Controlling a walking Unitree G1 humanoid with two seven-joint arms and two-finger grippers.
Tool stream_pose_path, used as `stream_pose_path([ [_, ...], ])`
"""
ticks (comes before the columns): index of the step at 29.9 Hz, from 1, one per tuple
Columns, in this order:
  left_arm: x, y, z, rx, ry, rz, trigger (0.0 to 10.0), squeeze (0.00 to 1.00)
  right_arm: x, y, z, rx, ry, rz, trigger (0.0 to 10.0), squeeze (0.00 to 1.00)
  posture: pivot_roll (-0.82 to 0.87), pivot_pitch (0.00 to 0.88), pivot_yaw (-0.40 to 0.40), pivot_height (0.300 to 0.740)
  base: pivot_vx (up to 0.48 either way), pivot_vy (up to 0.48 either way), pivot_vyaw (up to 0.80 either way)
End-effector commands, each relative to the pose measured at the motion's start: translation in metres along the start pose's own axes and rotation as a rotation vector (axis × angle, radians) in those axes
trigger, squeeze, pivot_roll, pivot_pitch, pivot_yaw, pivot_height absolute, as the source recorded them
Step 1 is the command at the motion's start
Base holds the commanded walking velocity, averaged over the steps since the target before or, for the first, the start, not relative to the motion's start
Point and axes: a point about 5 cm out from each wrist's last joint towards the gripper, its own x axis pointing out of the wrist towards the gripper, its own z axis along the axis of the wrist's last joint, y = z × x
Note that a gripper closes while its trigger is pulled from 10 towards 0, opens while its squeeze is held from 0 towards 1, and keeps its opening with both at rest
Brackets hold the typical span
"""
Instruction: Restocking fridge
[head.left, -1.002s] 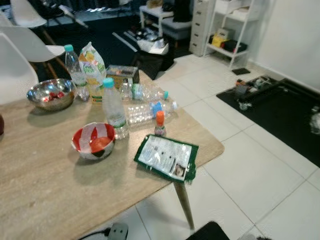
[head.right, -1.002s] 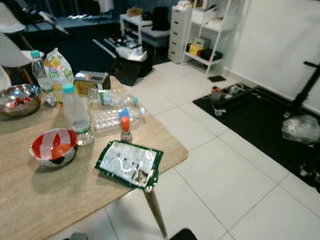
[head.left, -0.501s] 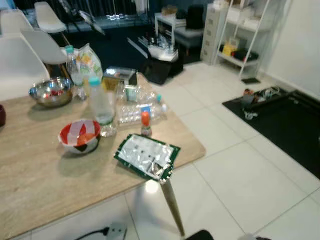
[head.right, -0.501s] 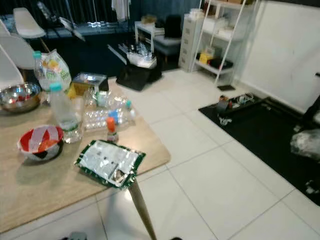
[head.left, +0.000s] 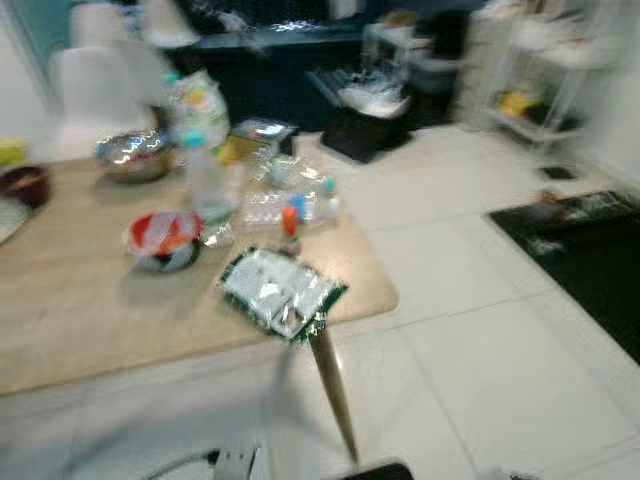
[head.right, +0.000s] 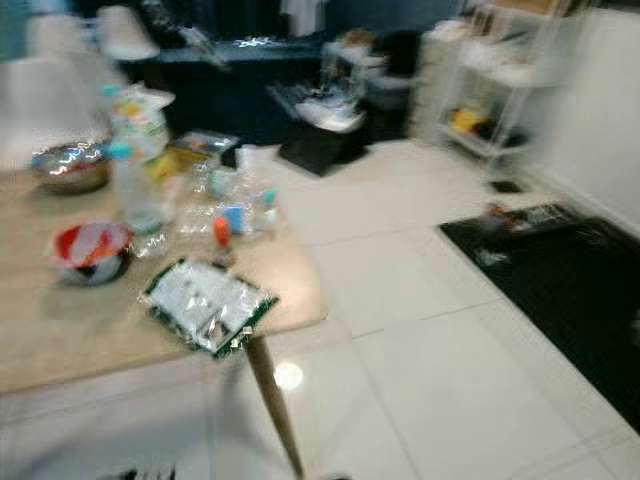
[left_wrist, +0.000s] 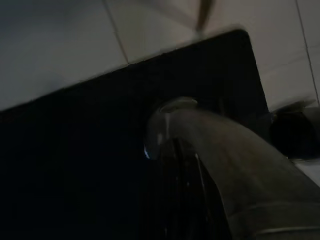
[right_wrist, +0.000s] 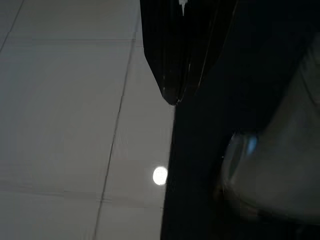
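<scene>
**Operator:** What's in front of you?

**Robot:** Everything you see is smeared with motion blur. The biggest thing is the white tiled floor, and on it, to your right, a black mat. To your left is the light wooden table with its slanted wooden leg. Behind it you have white chairs, and at the far right a white shelving unit.

**Operator:** And the things to restock?

**Robot:** They all sit on the table, grouped toward its far right corner. You'll find a green-edged foil packet lying flat near the table's near right edge. Left of it is a red and white bowl. Behind the bowl stands an upright clear plastic water bottle with a teal cap, and further back a steel mixing bowl beside a white and green snack bag. Clear bottles lying on their sides rest right of the upright one. A small bottle with an orange cap stands just behind the packet.

**Operator:** The grippers?

**Robot:** Your left gripper hangs idle in the dark over a black surface; I cannot tell you how its jaws stand. Your right gripper hangs above the tiles, its two black fingers brought together to one tip, holding nothing.
</scene>
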Motion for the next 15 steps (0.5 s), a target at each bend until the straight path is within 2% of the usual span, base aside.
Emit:
stream_pose_path([
  [1, -0.0006, -0.0024, -0.0091, 0.006, 0.038, -0.009, 10.0, 0.0, -0.0006, -0.0021, -0.0034, 0.017, 0.005, -0.021, 10.0, 0.0, 0.05, 0.0, -0.049, 0.74, 0.0, -0.446, 0.78],
  [3, -0.0006, -0.0025, -0.0091, 0.007, 0.038, -0.01, 10.0, 0.0, -0.0006, -0.0022, -0.0035, 0.008, 0.008, -0.021, 10.0, 0.0, 0.05, 0.0, -0.049, 0.74, 0.0, -0.446, 0.59],
  [15, -0.0007, -0.0024, -0.0092, 0.012, 0.037, -0.013, 10.0, 0.0, -0.0006, -0.0033, -0.0043, 0.002, 0.016, -0.043, 10.0, 0.0, 0.05, 0.0, -0.048, 0.74, 0.0, -0.442, 0.0],
])
